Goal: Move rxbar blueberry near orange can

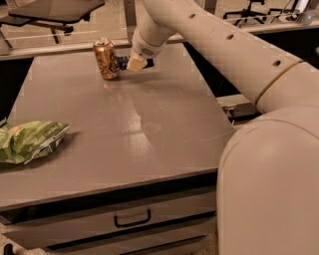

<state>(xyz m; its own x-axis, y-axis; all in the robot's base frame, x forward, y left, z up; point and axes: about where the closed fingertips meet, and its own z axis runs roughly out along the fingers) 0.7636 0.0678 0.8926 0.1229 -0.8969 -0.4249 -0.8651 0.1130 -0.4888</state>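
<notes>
The orange can (pixel 106 59) stands upright at the far middle of the grey table (pixel 129 124). My gripper (pixel 135 63) is just to the right of the can, low over the table. It is shut on the rxbar blueberry (pixel 121 62), whose dark navy end sticks out towards the can, touching it. The other end of the bar shows to the right of the gripper. My pale arm (pixel 214 45) reaches in from the right.
A green chip bag (pixel 27 141) lies at the table's left edge. A drawer with a dark handle (pixel 132 219) is under the front edge. An office chair (pixel 50 15) stands behind the table. The robot's body (pixel 269 189) fills the lower right.
</notes>
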